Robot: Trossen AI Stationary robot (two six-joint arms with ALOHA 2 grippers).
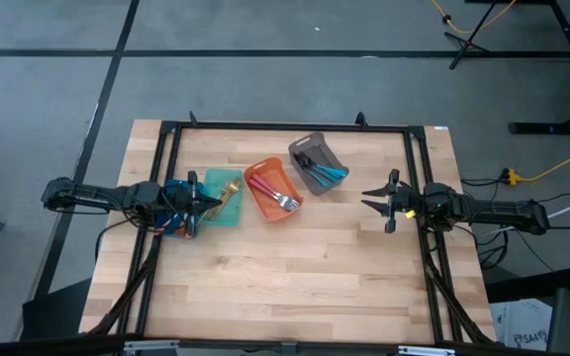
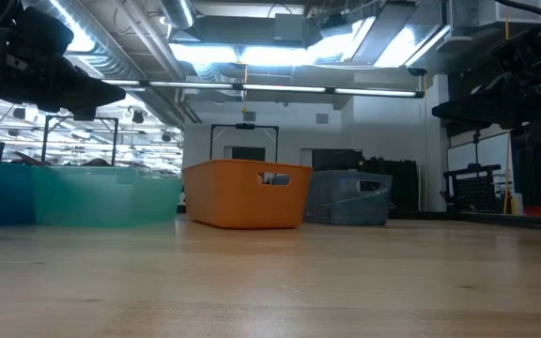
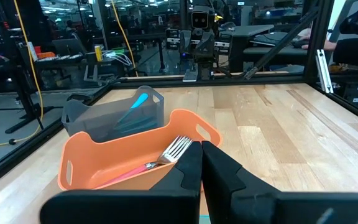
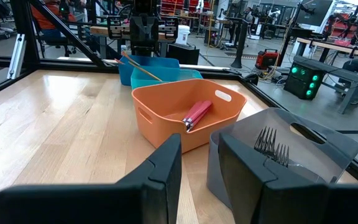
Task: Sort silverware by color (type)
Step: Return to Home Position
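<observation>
L gripper hangs empty by teal bin, fingers together. R gripper waits clear of grey bin, fingers spread. Forks lie grouped per bin, so I reckon sorting's done.

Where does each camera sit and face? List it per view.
High view: overhead, straight down on the light wooden table, left arm and right arm.
Low view: table-top height, level toward the orange plastic bin; arms overhead.
Left wrist view: on the left arm, past the shut left gripper, toward a pink-handled metal fork.
Right wrist view: on the right arm, past the open right gripper, toward the grey plastic bin.
Shared: both wrist views see the orange bin, from opposite sides.
</observation>
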